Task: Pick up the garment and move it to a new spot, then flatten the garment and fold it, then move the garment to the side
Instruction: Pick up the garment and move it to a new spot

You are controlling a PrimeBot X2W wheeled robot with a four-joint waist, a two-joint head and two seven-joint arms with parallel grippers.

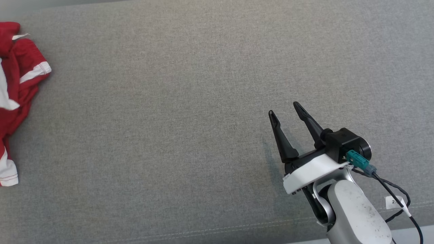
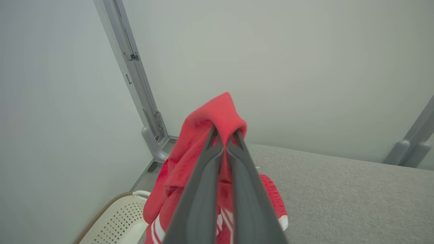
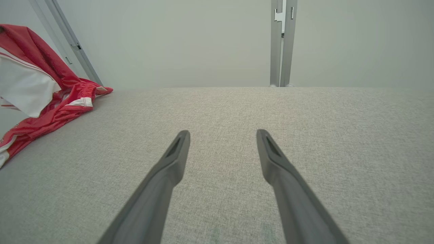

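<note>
By the right gripper (image 1: 283, 107), a white cable tag (image 1: 393, 202) bears illegible print.

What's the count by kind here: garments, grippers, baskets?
Garments: 1, the red and white garment, pinched by the left gripper
Grippers: 2, the left gripper shut on the cloth, the right gripper open over the grey surface
Baskets: 1, the white perforated basket
Total: 4

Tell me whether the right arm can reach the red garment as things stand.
Probably not without a long stretch. Nothing lies on the grey surface between the open right gripper and the garment, but it sits far left, pinched by the left gripper.
</note>
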